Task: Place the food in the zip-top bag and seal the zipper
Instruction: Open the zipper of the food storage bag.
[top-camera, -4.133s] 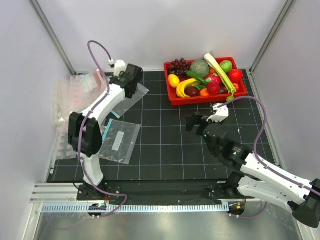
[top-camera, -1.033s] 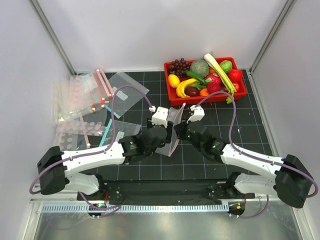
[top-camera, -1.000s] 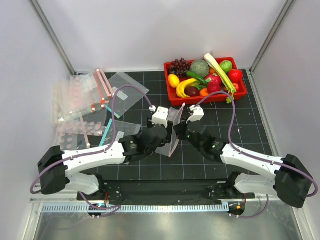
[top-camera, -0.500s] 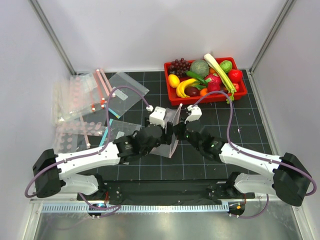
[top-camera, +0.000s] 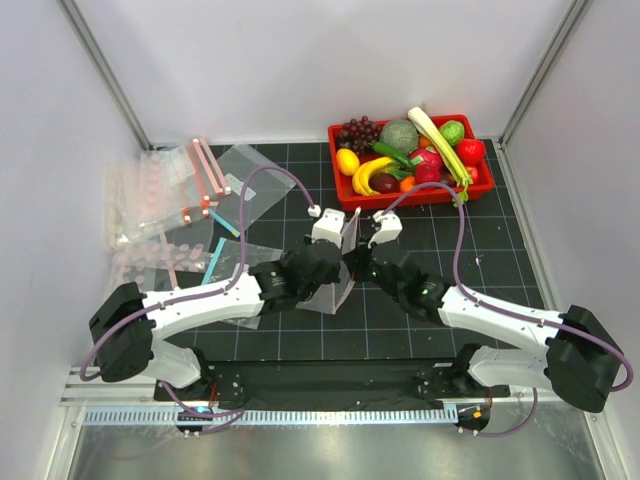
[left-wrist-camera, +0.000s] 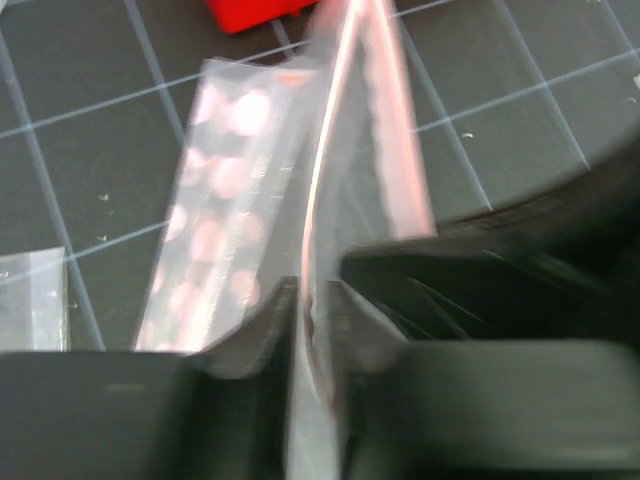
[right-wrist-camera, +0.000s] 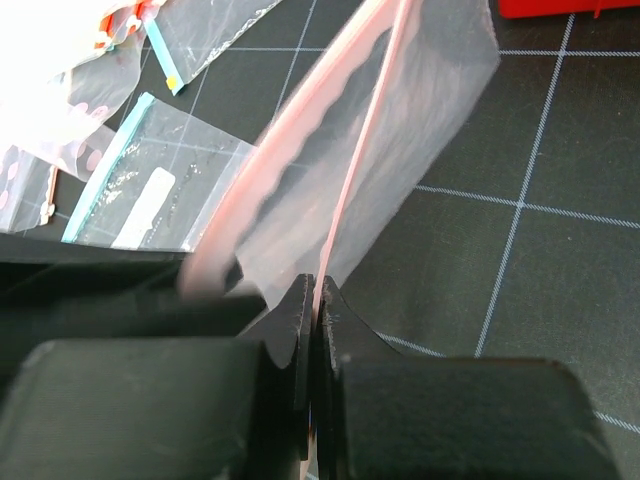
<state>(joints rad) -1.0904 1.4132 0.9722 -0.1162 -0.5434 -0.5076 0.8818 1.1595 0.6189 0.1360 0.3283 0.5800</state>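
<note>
right hand (right-wrist-camera: 312, 298) is clamped tight on the zipper (right-wrist-camera: 364, 130) edge of the zip-top bag (top-camera: 335, 288), which is held up on edge mid-bench between both hands. left hand (left-wrist-camera: 318, 300) has its jaws close on either side of the other lip, too blurry to tell if it's actually pinching. food (top-camera: 440, 147) sits in the red tray (top-camera: 337, 178) just behind the bag. spare bags (top-camera: 160, 190) are piled far left, and bare bench (top-camera: 480, 270) shows on the right
</note>
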